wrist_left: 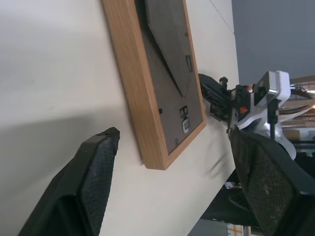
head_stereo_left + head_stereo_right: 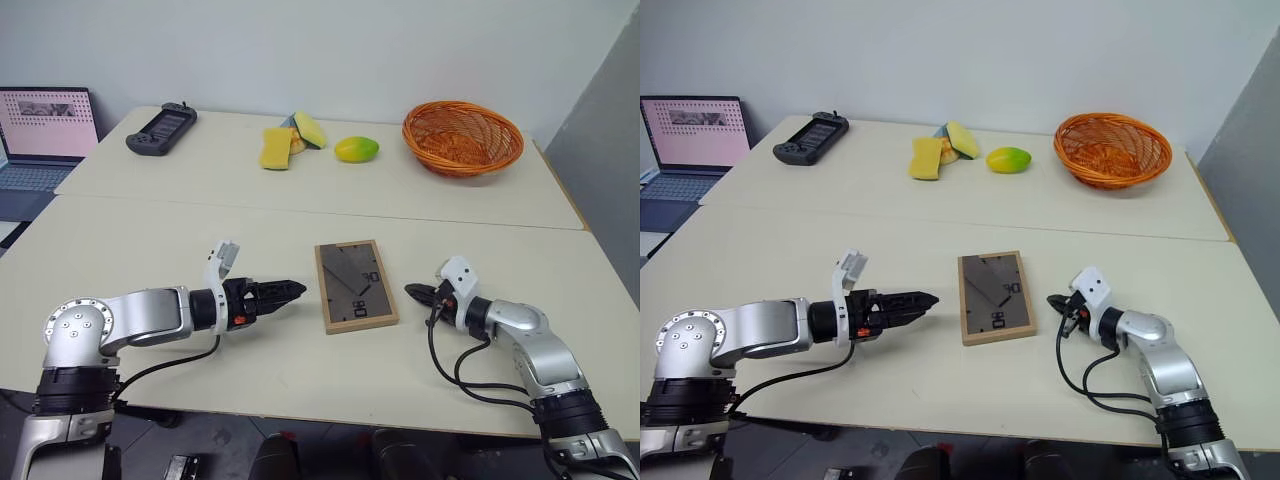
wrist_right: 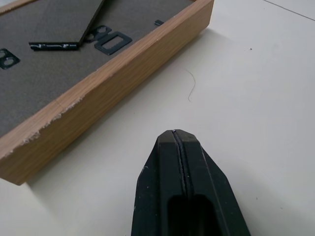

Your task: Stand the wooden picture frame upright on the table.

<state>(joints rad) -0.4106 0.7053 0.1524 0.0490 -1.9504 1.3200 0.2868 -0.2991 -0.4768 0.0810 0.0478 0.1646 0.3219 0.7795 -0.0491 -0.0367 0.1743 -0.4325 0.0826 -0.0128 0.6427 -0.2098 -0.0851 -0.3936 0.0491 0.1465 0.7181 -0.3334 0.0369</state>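
Light-wood picture frame (image 2: pixel 355 285) lies face-down, dark grey-brown back up, flat on table (image 2: pixel 160 235)

Picture frame (image 2: pixel 356 285) lies back-up on the table (image 2: pixel 150 250) between my left gripper (image 2: pixel 290 291) and right gripper (image 2: pixel 415 293); basket (image 2: pixel 462 137) far behind, right.

Bare table (image 2: pixel 180 240) all around frame (image 2: pixel 355 285)

One frame (image 2: pixel 356 285), two sponges (image 2: pixel 277 147)
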